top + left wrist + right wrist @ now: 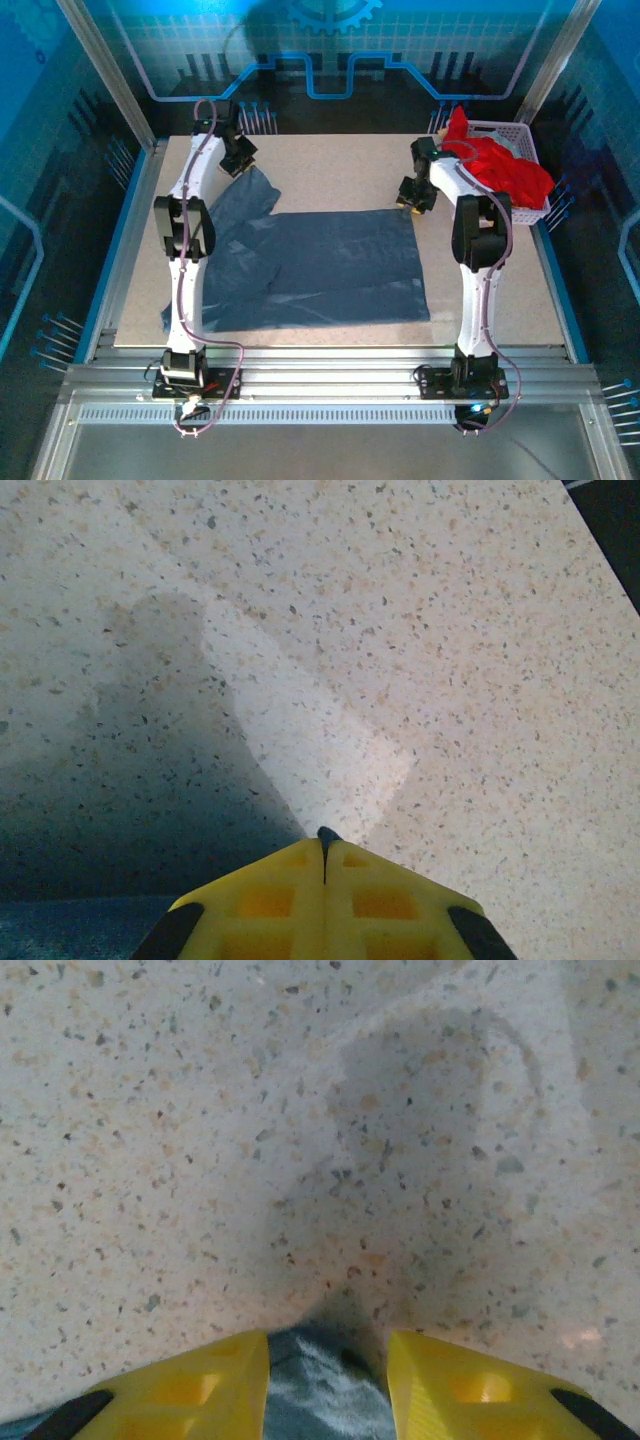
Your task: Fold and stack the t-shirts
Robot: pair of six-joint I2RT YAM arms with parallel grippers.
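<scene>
I'm seeing the left pincer (322, 845) closing fully at the slate-blue t-shirt's (330, 265) far-left corner, the right pincer (327, 1355) closing on its far-right corner.

Your top camera looks down from behind both arms over the whole desk (340, 160). Each wrist camera stares close past its pincer at that same speckled desk.
</scene>
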